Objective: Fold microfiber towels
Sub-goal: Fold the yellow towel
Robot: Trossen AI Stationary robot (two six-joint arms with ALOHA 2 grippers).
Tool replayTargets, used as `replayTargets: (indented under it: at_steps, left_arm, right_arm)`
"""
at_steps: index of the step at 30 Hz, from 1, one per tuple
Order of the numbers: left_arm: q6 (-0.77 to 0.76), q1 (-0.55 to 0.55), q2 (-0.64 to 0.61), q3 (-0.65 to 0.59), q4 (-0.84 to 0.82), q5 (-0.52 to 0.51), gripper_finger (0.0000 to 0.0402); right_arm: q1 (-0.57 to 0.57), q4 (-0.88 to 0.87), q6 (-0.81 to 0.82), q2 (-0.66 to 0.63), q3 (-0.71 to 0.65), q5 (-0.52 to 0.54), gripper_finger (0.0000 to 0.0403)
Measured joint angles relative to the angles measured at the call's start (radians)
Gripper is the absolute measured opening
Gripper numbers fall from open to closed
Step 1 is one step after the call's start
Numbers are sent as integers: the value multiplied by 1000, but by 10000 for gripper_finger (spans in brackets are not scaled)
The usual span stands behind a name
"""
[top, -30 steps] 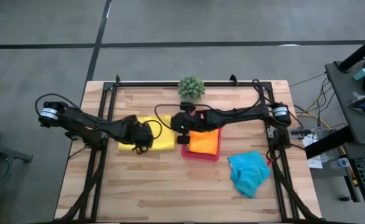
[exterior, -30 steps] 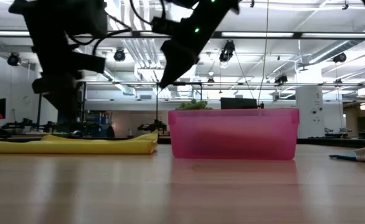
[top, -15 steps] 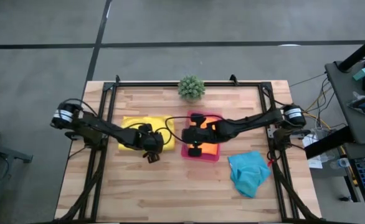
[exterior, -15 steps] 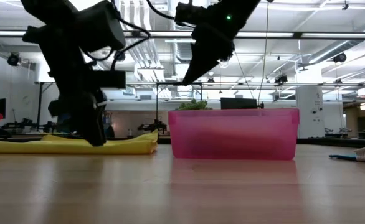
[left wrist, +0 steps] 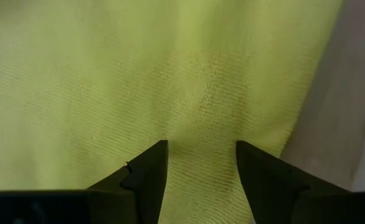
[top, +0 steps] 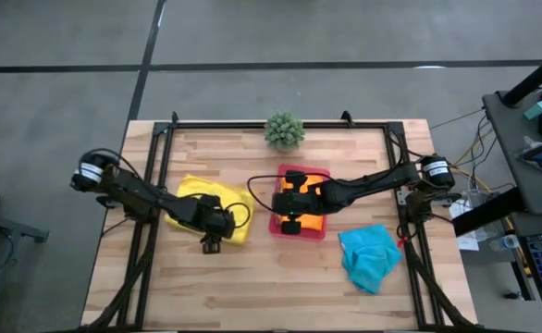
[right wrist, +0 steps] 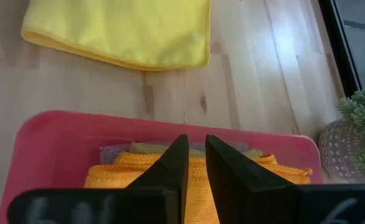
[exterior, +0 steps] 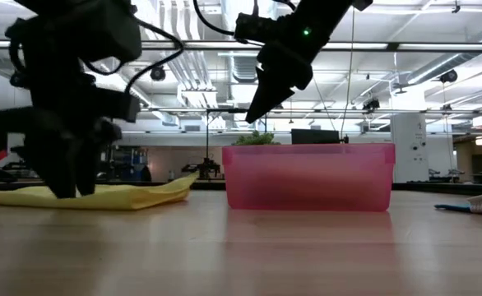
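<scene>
- Progress: the job looks to be past its midpoint. An orange towel (top: 301, 205) lies folded on top of a stack inside the pink tray (top: 299, 231), near the centre of the high view.
- In the right wrist view, edges of a greyish cloth (right wrist: 113, 151) and a lime green one (right wrist: 146, 148) peek from under the orange towel, so at least three appear folded and stowed.
- The yellow towel (top: 208, 196) lies left of centre on the tabletop (top: 252, 287), just beside the tray, looking partly folded but rumpled; it seems to be the one in hand.
- The turquoise towel (top: 370, 255) sits crumpled in the lower right of the high view, apparently untouched and still to be folded.
- The left tool (left wrist: 200, 163) is low over the yellow towel's near edge, its fingers spread with cloth showing between them.
- The right tool (right wrist: 195, 167) hovers above the tray, its fingers nearly pressed together, a narrow slit between them, holding nothing.
- A small potted plant (top: 284, 129) stands at the top centre, apart from the work.
</scene>
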Motion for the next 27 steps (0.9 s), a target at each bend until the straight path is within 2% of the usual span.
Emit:
replayTargets:
  at_steps: [6,10,13,18,23,27]
  left_arm:
    - [-27,-42,-119,2,34,-15,175]
    - [-32,-102,-138,2,141,-66,175]
    - [-50,-139,-106,-1,231,-96,175]
    - [-98,-175,-19,-3,267,-113,175]
    - [-97,-180,84,-5,387,-138,175]
    - [-105,-180,126,-5,421,-163,175]
  right_arm:
    - [2,1,23,0,-10,0,47]
    - [7,7,23,0,-13,0,47]
    - [13,17,23,0,-14,0,47]
    - [24,40,29,0,-14,-3,47]
    - [26,79,31,1,-17,-4,47]
    - [26,99,31,2,-18,-4,47]
